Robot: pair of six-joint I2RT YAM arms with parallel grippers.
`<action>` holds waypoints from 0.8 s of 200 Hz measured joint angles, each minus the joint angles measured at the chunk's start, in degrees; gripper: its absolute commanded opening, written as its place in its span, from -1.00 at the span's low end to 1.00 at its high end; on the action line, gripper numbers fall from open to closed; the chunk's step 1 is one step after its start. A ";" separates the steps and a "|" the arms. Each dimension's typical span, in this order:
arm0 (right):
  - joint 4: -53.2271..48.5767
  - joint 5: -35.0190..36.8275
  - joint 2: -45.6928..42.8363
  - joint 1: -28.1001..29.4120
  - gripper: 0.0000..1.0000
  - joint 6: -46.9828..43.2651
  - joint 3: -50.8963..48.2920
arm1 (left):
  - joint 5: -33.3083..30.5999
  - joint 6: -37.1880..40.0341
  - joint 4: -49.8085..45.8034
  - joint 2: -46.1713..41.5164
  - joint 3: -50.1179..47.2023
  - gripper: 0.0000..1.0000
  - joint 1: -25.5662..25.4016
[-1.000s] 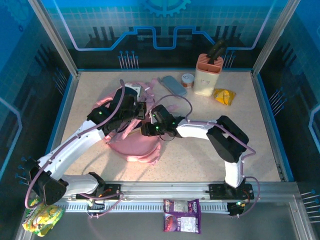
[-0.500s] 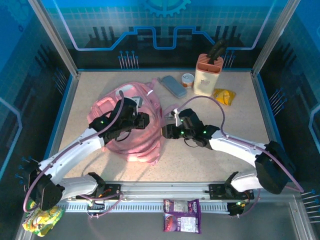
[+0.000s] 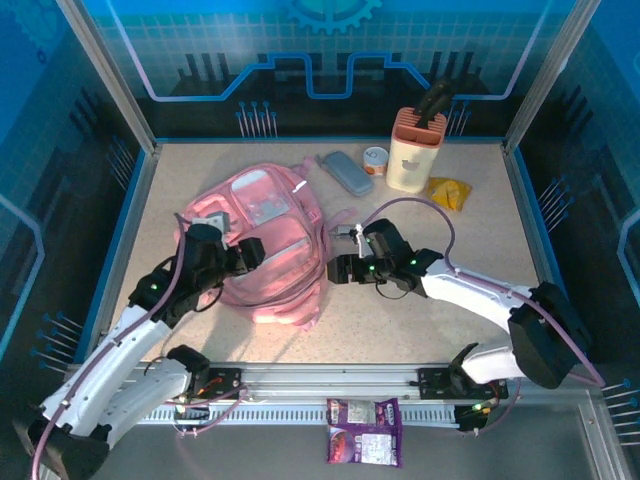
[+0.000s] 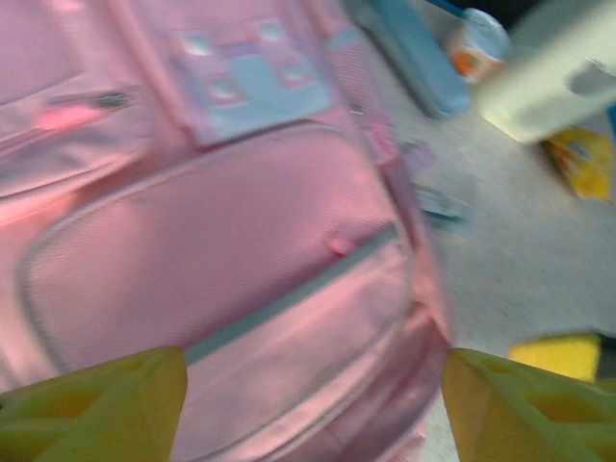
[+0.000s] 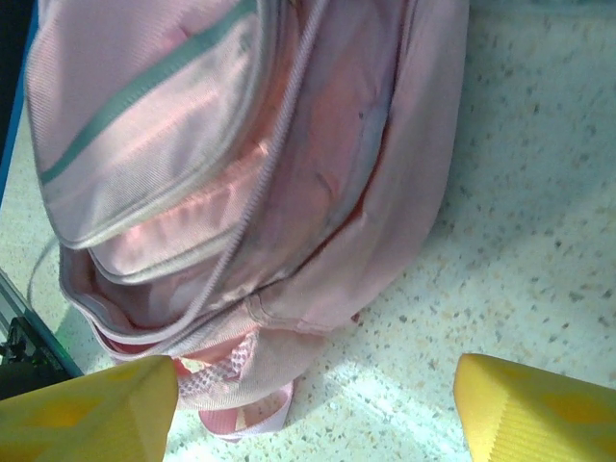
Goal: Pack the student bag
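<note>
**Pink backpack flat on the table, both grippers spread wide over and beside it**

The student bag [image 3: 270,245] lies front up on the left-centre of the table [image 3: 400,310], its top toward the far edge. From above, the left gripper [image 3: 250,252] hangs over the bag's front and the right gripper [image 3: 335,268] sits just beside its right edge. Whether either touches the fabric cannot be told.

The blurred left wrist view shows yellow fingers [image 4: 106,404] far apart and empty over the front pocket and its grey zip. The right wrist view shows its fingers [image 5: 539,404] equally wide and empty, above the bag's lower end and speckled tabletop.

The overhead view shows a blue pencil case [image 3: 346,171], a small round tub [image 3: 376,160], a cream holder [image 3: 414,150] and a yellow packet [image 3: 447,192] beyond the bag.
</note>
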 measured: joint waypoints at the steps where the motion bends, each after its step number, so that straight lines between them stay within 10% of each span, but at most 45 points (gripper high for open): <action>1: -0.02 0.00 0.07 0.04 0.56 0.07 0.00 | -0.02 -0.09 -0.09 -0.02 -0.07 0.51 0.24; 93: -1.53 -3.08 4.61 2.16 0.62 2.32 1.07 | 6.05 -5.38 1.27 4.74 -8.04 0.53 28.37; 160: -1.14 -3.69 7.78 2.19 0.63 3.23 1.14 | 13.14 -5.55 9.55 16.37 -8.11 0.33 38.47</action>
